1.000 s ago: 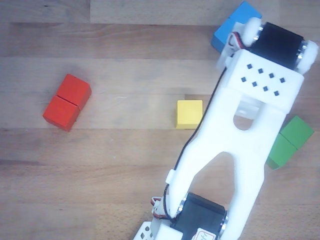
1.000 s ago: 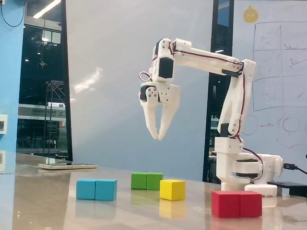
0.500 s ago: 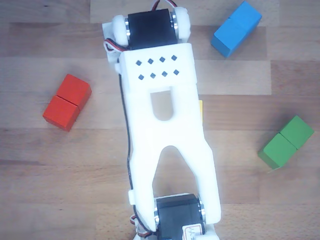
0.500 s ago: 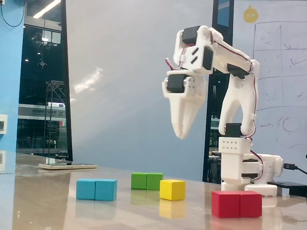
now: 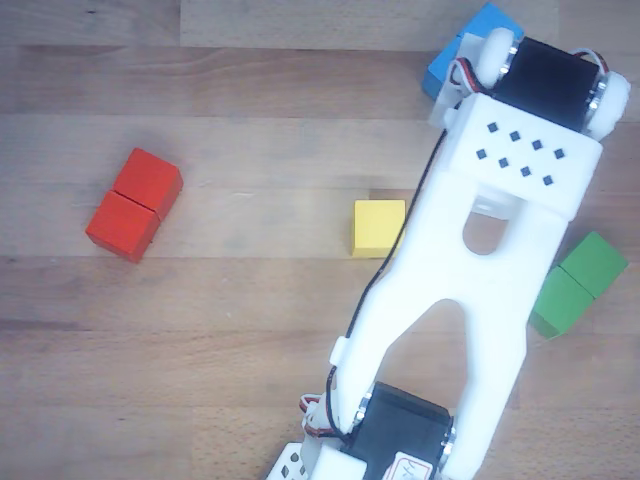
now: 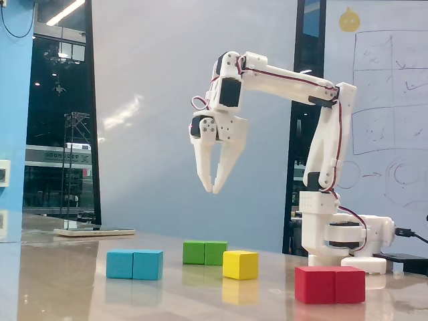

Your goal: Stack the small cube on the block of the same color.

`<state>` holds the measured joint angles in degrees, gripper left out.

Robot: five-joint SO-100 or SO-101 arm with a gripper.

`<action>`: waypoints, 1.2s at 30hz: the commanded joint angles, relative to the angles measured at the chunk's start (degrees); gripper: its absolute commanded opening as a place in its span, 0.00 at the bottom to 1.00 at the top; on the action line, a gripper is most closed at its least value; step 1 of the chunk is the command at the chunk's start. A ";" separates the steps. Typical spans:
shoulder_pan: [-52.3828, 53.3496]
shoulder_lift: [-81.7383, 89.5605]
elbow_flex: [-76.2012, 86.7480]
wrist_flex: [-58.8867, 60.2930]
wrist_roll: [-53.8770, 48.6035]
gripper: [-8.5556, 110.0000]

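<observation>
The small yellow cube [image 5: 378, 228] sits alone on the wooden table, near the middle; in the fixed view [image 6: 240, 265] it is in front of the green block. My gripper [image 6: 214, 190] hangs high above the table, pointing down, over the space between the blue and green blocks. Its fingers meet at the tips and hold nothing. In the other view the arm [image 5: 480, 260] covers the gripper. The arm passes just right of the cube without touching it. No other yellow block shows in either view.
A red two-cube block [image 5: 135, 204] lies at the left, a blue one [image 5: 470, 55] at the top right, partly under the wrist, and a green one [image 5: 578, 285] at the right. In the fixed view the arm's base [image 6: 341, 234] stands behind the red block [image 6: 330, 284].
</observation>
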<state>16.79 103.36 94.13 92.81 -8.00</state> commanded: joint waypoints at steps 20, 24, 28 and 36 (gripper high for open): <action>-10.37 11.25 10.20 -18.63 -0.35 0.07; -10.46 22.68 26.37 -25.84 -0.35 0.07; -10.46 34.89 41.75 -33.49 -0.35 0.07; -10.46 52.38 63.81 -41.13 -0.44 0.07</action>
<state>5.80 147.48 152.40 55.20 -8.26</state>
